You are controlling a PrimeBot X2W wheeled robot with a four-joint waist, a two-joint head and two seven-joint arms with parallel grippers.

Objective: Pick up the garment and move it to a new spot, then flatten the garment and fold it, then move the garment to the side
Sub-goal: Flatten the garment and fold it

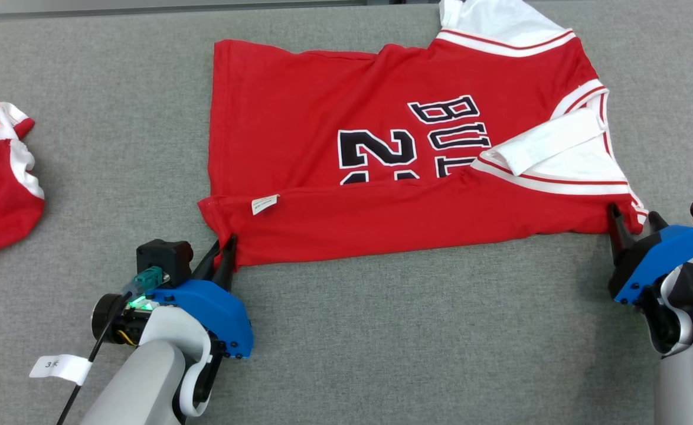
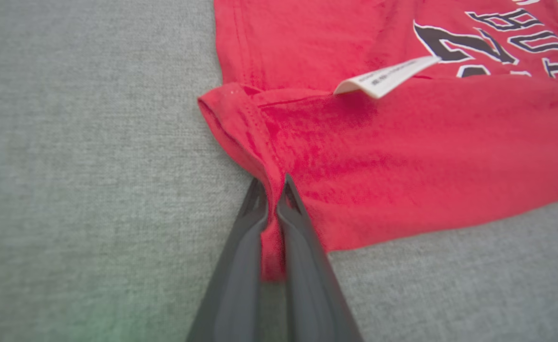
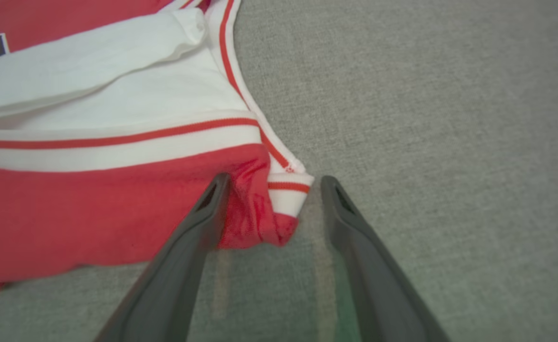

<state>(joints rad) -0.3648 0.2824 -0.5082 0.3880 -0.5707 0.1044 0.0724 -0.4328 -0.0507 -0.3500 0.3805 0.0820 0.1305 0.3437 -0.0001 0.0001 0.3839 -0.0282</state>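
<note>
left gripper (image 1: 226, 242) pinched tight on jersey (image 1: 323, 141) near hem corner, right gripper (image 1: 634, 215) spread wide, straddling the near shoulder corner, jersey mid-table on grey felt-like cover (image 1: 382, 330), long axis left-right, hem left, collar right, thin red knit, white striped trim

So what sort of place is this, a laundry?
Probably a robot test bench, not a laundry: a plain table covered in grey cloth, a single red jersey spread on it, and a paper tag hanging on a black cable.
</note>
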